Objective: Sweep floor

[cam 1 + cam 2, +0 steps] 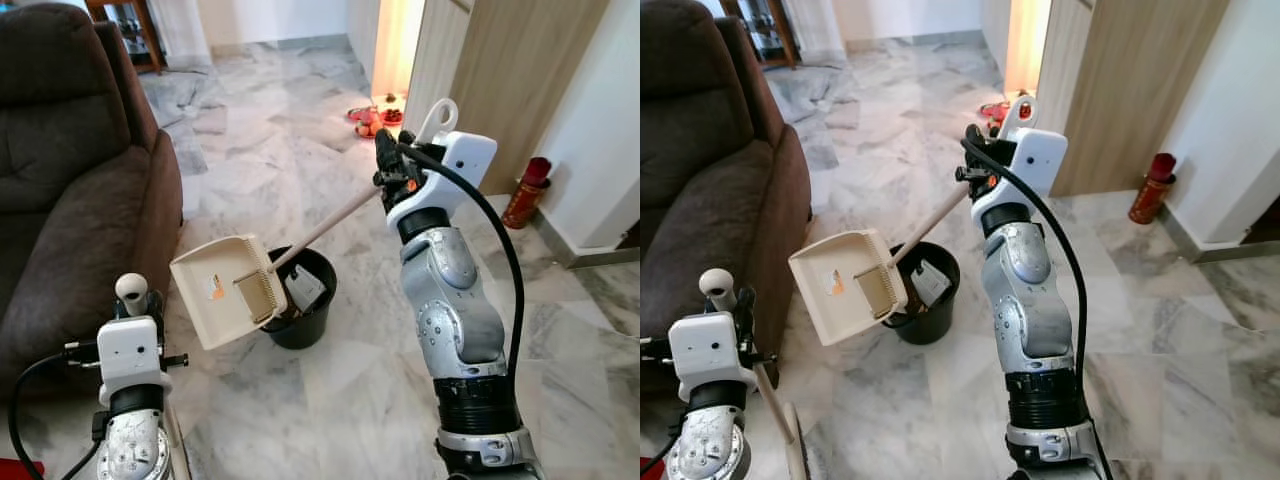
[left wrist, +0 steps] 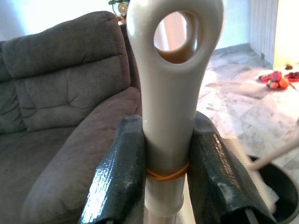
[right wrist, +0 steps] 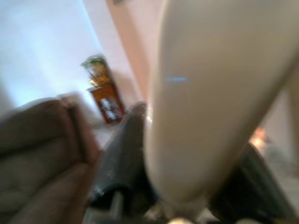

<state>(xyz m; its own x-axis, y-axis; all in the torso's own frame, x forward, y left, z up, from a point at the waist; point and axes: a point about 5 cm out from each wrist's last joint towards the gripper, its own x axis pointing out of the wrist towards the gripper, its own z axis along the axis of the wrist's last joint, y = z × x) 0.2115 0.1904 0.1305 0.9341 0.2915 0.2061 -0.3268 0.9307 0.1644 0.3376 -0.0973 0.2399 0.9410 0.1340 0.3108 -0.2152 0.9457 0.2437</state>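
The right claw (image 1: 388, 165) is clenched on the upper end of a long cream handle, raised well above the marble floor (image 1: 350, 380). That handle runs down to a cream dustpan (image 1: 222, 290), which hangs tilted in the air with its open mouth turned up and toward the couch; a comb-like ridge and an orange sticker show on its inner face. The pan's lower corner sits just over the rim of a black bin (image 1: 303, 300) that stands on the floor beside the brown couch (image 1: 70, 200) — paper or a liner shows inside it.

The left claw (image 2: 159, 184) grips the top of a second cream handle, the broom handle (image 2: 170, 74); both black fingers (image 2: 117, 182) press its sides just under the hanging loop, where an orange rubber band circles it. In the head views this claw sits low, near the couch's front edge.

Farther off, a red cylinder (image 1: 526, 192) stands by the wooden panel, and small red and orange things (image 1: 372, 118) lie on the floor near the lit doorway.
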